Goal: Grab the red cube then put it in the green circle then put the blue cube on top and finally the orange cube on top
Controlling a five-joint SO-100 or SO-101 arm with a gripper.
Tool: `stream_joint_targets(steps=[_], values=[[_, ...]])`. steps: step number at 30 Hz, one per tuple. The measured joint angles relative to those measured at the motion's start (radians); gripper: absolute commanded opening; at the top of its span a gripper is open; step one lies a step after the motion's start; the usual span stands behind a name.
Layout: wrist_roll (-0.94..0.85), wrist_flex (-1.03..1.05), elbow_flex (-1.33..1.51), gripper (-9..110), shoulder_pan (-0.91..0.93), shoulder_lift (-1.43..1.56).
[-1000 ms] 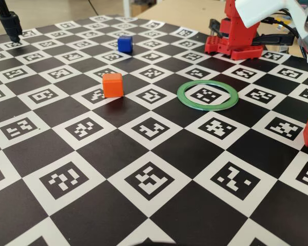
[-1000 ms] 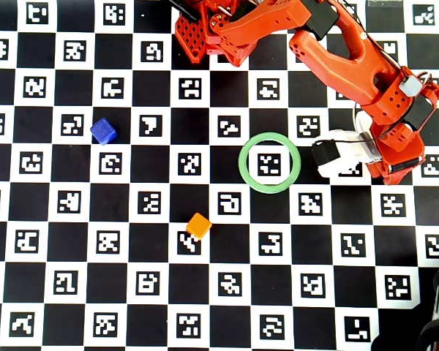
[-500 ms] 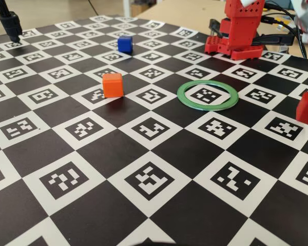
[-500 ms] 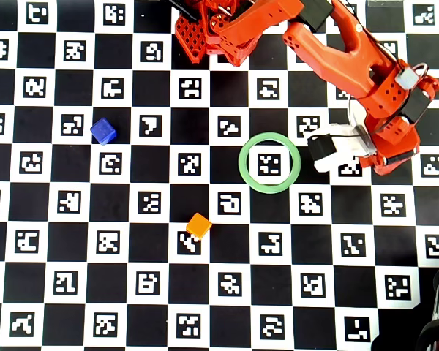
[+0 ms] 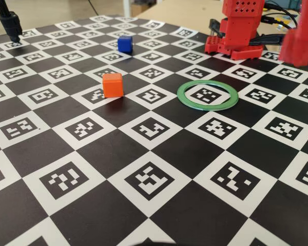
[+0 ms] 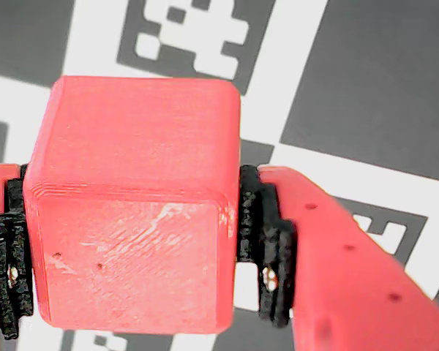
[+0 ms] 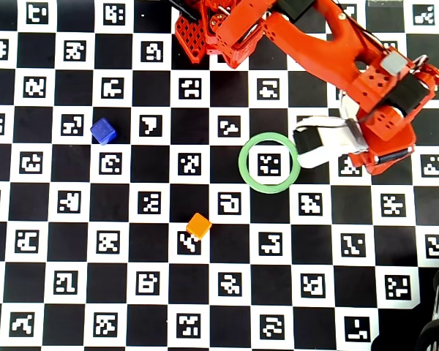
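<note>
checkerboard desk (image 7: 219,307) printed with square markers, seen from above, from a low fixed camera and from the wrist. jaws (image 6: 132,241) clamped on the red cube (image 6: 132,205): in the wrist view black pads (image 6: 267,252) press both its side faces, and the cube is lifted clear of the desk. in the overhead view the arm (image 7: 329,58) reaches from its red base (image 7: 205,33) at the top edge to a spot just right of the green circle (image 7: 243,170); the white wrist part overlaps the ring's right rim there. green circle lies flat, one marker showing inside it. orange cube (image 7: 198,226) sits lower left of the ring, near it; blue cube (image 7: 103,131) lies well apart at left. both stand free, touching nothing. lower half of the desk is open board. in the fixed view a black stand (image 5: 9,23) rises at the far left corner, and cables (image 5: 274,23) trail behind the base.
</note>
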Motion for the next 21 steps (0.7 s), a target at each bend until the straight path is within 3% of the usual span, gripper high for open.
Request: stream_joint_targets(steps=[21], values=[[0.074, 0.112, 0.008, 8, 0.227, 0.186]])
